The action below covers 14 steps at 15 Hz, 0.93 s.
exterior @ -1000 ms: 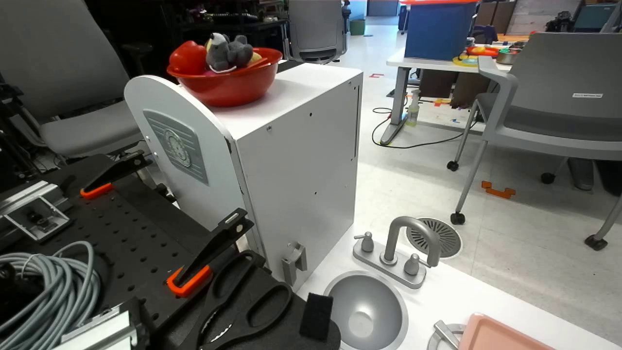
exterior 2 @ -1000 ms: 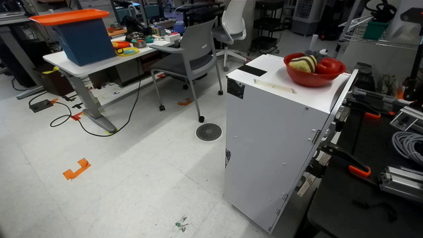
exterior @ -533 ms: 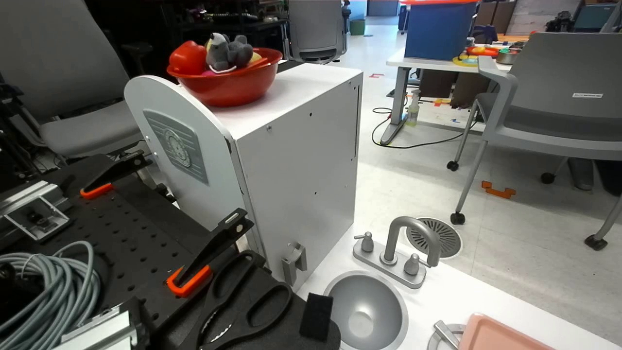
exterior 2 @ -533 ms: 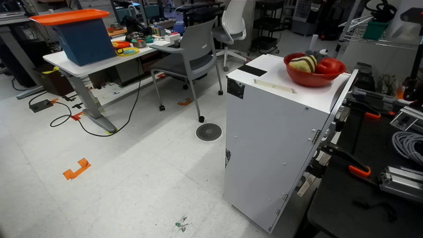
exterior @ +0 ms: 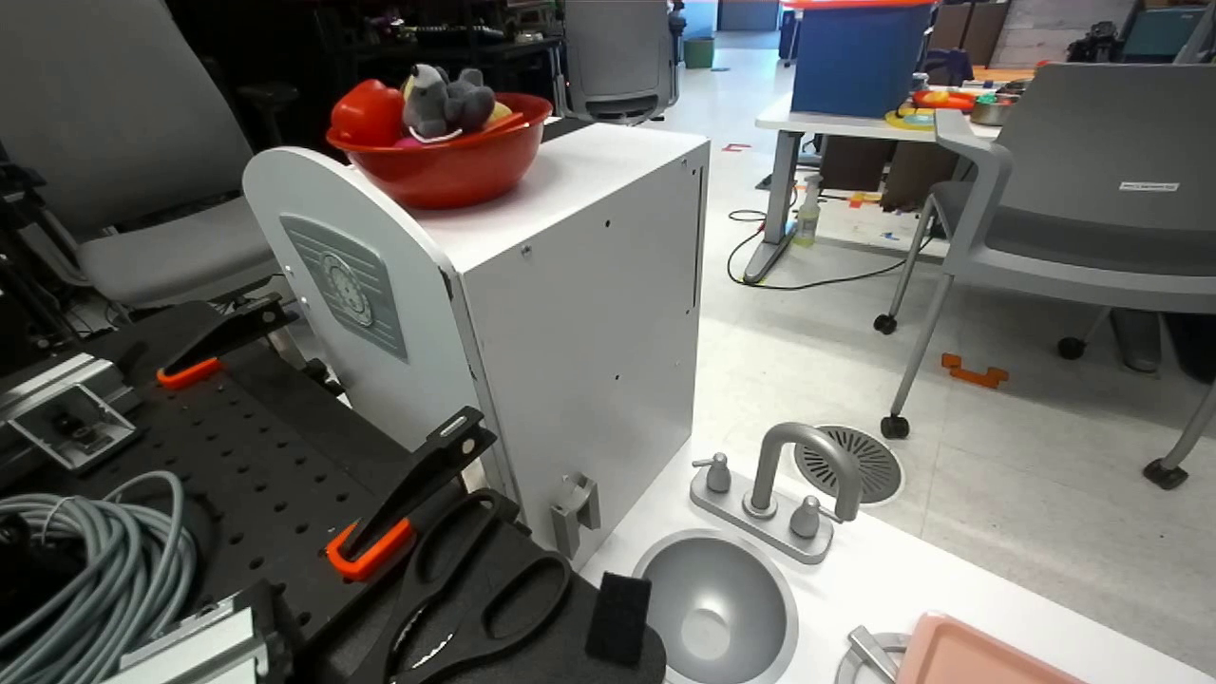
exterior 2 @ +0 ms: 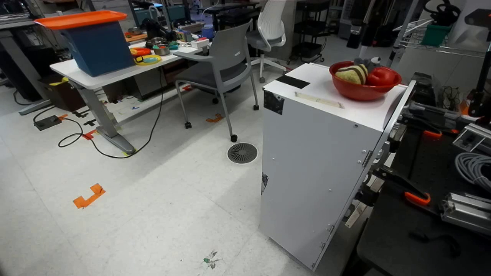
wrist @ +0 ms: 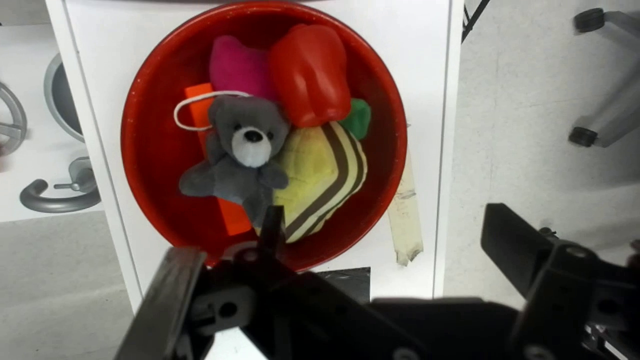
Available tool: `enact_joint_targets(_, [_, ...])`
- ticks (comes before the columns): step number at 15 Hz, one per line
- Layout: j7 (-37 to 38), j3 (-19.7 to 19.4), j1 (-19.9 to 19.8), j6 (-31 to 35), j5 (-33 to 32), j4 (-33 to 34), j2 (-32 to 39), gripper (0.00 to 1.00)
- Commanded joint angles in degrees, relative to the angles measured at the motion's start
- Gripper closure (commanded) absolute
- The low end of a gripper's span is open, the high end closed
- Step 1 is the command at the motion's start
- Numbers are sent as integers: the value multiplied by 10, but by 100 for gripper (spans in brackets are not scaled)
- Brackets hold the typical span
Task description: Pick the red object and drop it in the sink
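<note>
The red object appears as a shiny red bell-pepper-shaped piece (wrist: 310, 75) in the wide red-orange bowl (wrist: 165, 220). It also shows in both exterior views (exterior: 367, 114) (exterior 2: 381, 76). No pale centre shows on it. The sink (exterior: 717, 594) is a round grey basin with a grey faucet (exterior: 807, 446). It shows partly at the left of the wrist view (wrist: 64, 100). My gripper (wrist: 385, 215) is open with nothing between its fingers. It is above the white cabinet: one finger overlaps the bowl's near rim, the other lies over the floor beyond the cabinet edge.
A grey plush bear (wrist: 250, 145), a yellow striped piece (wrist: 320, 170) and a magenta piece (wrist: 237, 67) share the bowl. The bowl stands on the white cabinet (exterior: 589, 285). Orange-handled clamps (exterior: 370, 551), scissors (exterior: 456, 608) and a pink tray (exterior: 978, 655) are nearby.
Dark parts of the arm or gripper have come down into the top of an exterior view, behind the bowl. The bowl, its contents and the sink have not moved.
</note>
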Motion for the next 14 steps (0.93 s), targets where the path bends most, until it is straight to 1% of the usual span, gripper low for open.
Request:
enact_joint_targets(1, [38,6,-1,-7,2,-10,-11,0])
enact_joint_targets(7, [94,4,-5,-8,1,-49,-40,0])
enact_joint_targets(14, [119,-5,-18,-2,5,-98,-104,0])
